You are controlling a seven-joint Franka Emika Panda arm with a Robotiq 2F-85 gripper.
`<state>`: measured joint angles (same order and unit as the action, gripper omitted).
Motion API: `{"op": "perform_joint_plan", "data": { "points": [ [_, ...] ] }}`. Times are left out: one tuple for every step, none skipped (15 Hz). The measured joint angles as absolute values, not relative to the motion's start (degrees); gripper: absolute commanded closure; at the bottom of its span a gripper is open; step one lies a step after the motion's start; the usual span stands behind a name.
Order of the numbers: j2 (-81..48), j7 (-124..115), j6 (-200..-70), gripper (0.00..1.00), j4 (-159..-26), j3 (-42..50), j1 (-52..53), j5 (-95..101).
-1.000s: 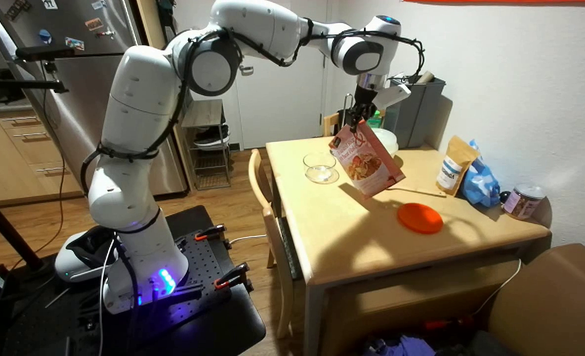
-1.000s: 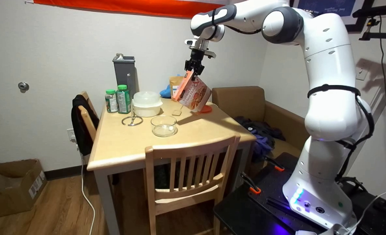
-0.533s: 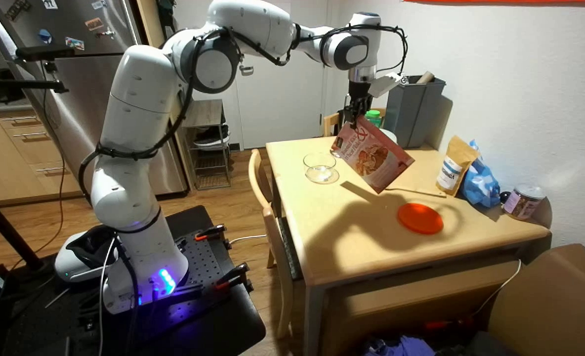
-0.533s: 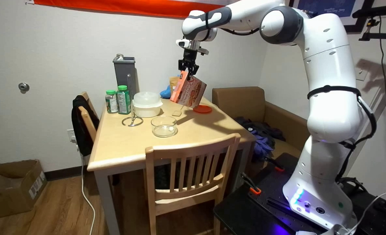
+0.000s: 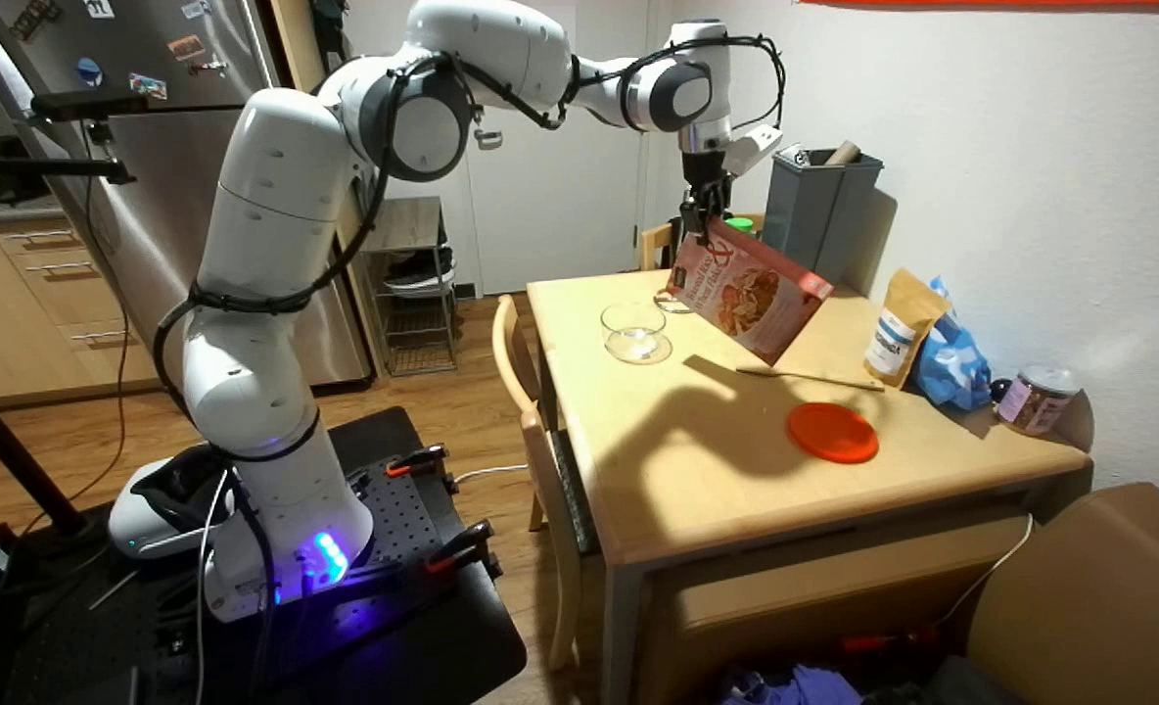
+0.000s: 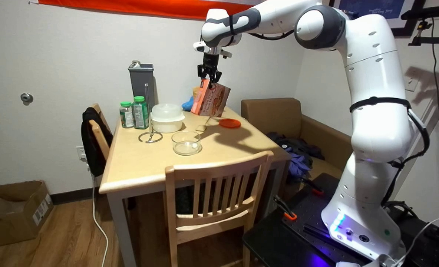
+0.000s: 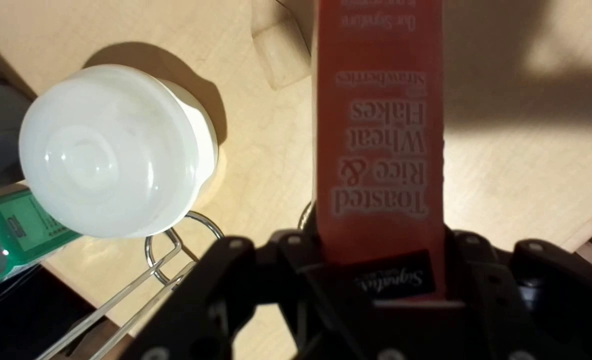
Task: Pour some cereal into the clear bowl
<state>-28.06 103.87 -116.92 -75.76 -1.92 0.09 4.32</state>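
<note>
The gripper (image 7: 382, 262) pinches the tilted box (image 5: 751, 294) across its thickness near one corner, jaws parted only that far, probably for pouring into the bowl (image 6: 187, 145) standing apart.

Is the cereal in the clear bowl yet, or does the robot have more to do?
There's more to do. Done: the gripper has hold of the cereal box, up off the table. In hand: the box hangs tilted in the air, not over the clear bowl. Left: probably bringing it over the bowl and tipping it to pour, since no cereal shows in there.
</note>
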Motion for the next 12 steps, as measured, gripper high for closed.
{"op": "perform_joint_plan", "data": {
  "points": [
    [-28.06, 103.48, -117.06, 0.82, -75.77, -1.99, 0.42, 4.81],
    [-28.07, 103.09, -117.12, 0.82, -75.82, -2.14, 0.75, 5.43],
    [-28.07, 103.03, -117.19, 0.82, -75.91, -2.27, 1.05, 5.89],
    [-28.07, 103.02, -117.35, 0.82, -76.10, -2.39, 1.36, 6.38],
    [-28.06, 103.02, -117.63, 0.82, -76.38, -2.46, 1.64, 6.87],
    [-28.06, 103.02, -118.04, 0.82, -76.74, -2.47, 1.95, 7.58],
    [-27.97, 103.02, -118.73, 0.82, -77.37, -2.51, 2.26, 8.38],
    [-27.79, 103.02, -119.60, 0.82, -78.25, -2.53, 2.59, 9.19],
    [-27.56, 103.02, -120.53, 0.82, -79.23, -2.55, 2.90, 9.96],
    [-27.33, 103.01, -121.53, 0.82, -80.28, -2.57, 3.23, 10.71],
    [-27.04, 103.00, -122.50, 0.82, -81.36, -2.58, 3.57, 11.36],
    [-26.67, 102.99, -123.41, 0.82, -82.51, -2.63, 3.86, 12.02]
  ]
}}
